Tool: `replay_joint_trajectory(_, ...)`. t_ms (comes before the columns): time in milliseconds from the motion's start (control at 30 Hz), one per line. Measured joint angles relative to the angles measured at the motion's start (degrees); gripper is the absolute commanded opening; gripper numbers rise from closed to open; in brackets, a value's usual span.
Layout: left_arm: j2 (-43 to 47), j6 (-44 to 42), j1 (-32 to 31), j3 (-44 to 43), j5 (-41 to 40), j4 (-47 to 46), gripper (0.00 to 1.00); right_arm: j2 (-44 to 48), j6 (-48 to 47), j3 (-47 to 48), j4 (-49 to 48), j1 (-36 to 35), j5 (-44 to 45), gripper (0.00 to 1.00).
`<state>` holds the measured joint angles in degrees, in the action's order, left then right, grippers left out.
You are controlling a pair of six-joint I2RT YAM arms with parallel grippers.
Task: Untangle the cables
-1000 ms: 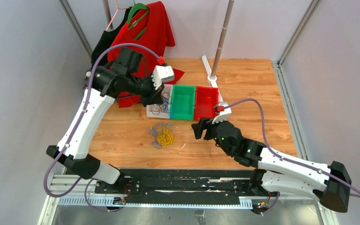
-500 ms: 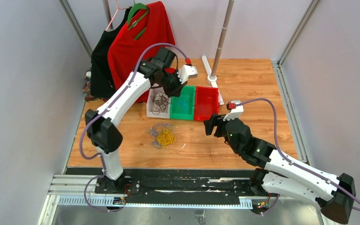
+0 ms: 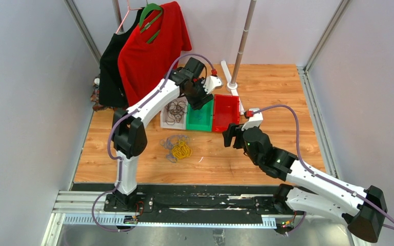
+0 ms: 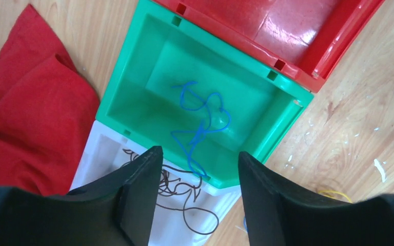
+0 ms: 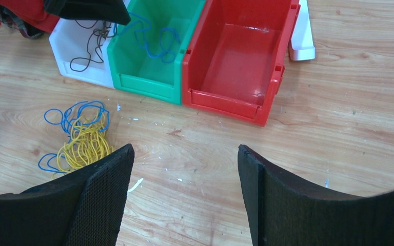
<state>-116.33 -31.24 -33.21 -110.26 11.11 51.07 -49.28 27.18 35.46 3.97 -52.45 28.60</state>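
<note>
The left arm (image 3: 149,105) stretched from its base toward the far edge of the table (image 3: 272,87). Its wrist bent downward, and the left gripper (image 4: 199,154) pointed down with jaws parted and nothing between them. The right arm (image 3: 308,177) lay low, reaching toward the table's middle, the right gripper (image 5: 184,148) spread wide and empty.

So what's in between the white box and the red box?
The green bin, with a blue cable lying inside it. It stands in a row between the white bin and the red bin, clearest in the right wrist view.

Left claw (image 3: 200,100) above green bin (image 3: 199,125)
</note>
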Motion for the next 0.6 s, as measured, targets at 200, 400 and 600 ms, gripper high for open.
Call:
replay_joint_trajectory(200,2.82,-1.29,0.0,0.0,-0.72,0.96,0.79,-0.79,-0.26,1.42,-0.2,0.0,-0.63,0.74)
replay_joint_trajectory(400,18.73,-4.76,0.26,11.87,2.23,3.54,0.82,-1.29,-0.22,1.62,-0.28,0.0,-1.99,0.74)
replay_joint_trajectory(600,33.92,-7.85,3.17,31.47,5.31,5.6,0.78,-2.43,-0.17,1.62,-0.28,0.02,-4.59,0.71)
